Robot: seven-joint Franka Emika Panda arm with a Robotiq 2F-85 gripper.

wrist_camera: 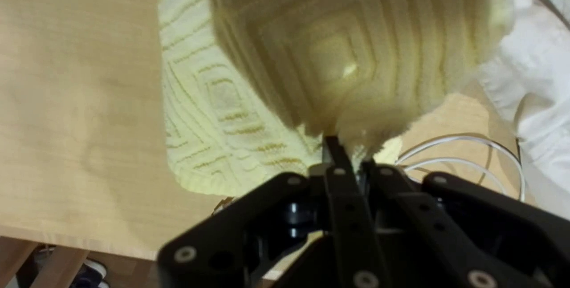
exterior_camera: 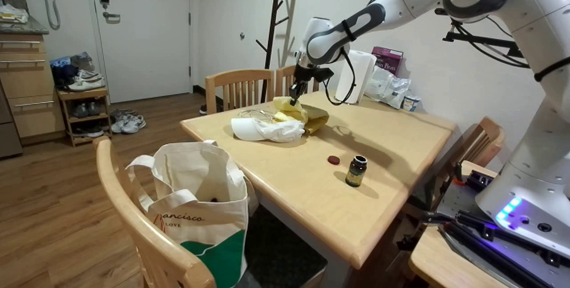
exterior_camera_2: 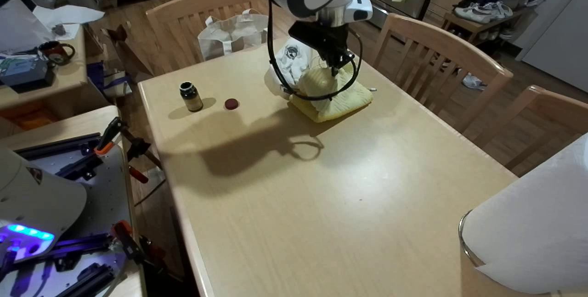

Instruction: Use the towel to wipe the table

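Holding the towel (wrist_camera: pixel 222 123) for the wipe is, in my judgement, the step in hand; no wiping stroke can be confirmed from what shows. My gripper (wrist_camera: pixel 349 156) is narrow: its jaws stand nearly together, a fold of towel pinched at the tips. Towel location: directly under the gripper, upper part raised to the tips, lower layer lying on the table (exterior_camera_2: pixel 367 223).

Noted near the gripper: a white cap (exterior_camera: pixel 249 129), just beside the towel, contact not determinable; and a coiled cable (wrist_camera: pixel 463 163), between towel and cap in the wrist view. Noted well apart from the gripper, toward my base (exterior_camera: pixel 525 181): an upright, uncapped bottle (exterior_camera: pixel 356 172) with a red lid (exterior_camera: pixel 333 160) near it. A paper roll (exterior_camera_2: pixel 528 223) stands well apart from the gripper also.

Assessment of next move: keep the pinch, ease the towel clear of cable and cap, then press it low and sweep the bare wood between gripper and roll. Risks: only a fold is held, so the lower layer may bunch or trail; the cable could snag; a stroke toward my base could tip the bottle.
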